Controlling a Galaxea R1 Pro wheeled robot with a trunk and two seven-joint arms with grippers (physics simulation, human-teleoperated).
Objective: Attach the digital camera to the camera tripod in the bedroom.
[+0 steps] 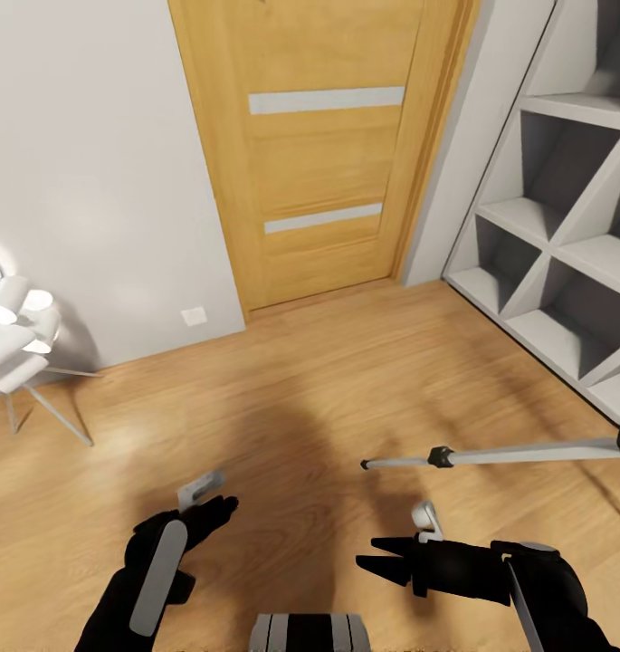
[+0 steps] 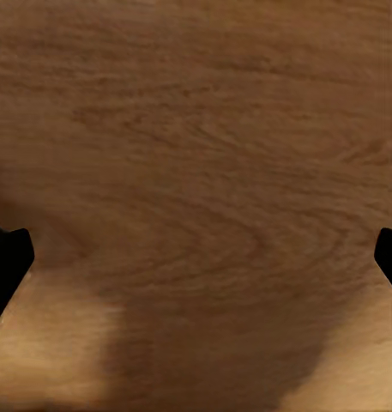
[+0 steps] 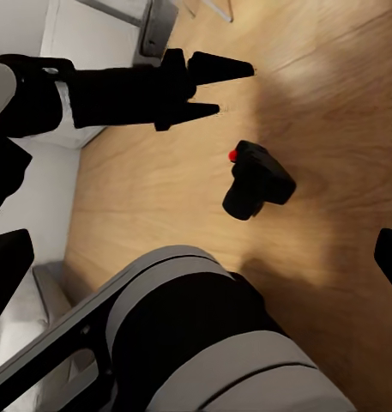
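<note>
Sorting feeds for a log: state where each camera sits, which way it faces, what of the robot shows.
Head: on the head, facing forward and down at wood floor, oak door, tripod leg; left tool and right tool show.
Left wrist: by the left tool, facing the floor; fingertips at the edges.
Right wrist: by the right tool, facing the digital camera; left tool, trunk show.
Shared: the floor.

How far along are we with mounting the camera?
Done: nothing yet. The digital camera lies on the floor, ungrasped; the left tool and right tool are open, empty. One silver leg of the camera tripod shows beyond the right tool. Left: grasp the camera, attach it to the tripod.
</note>
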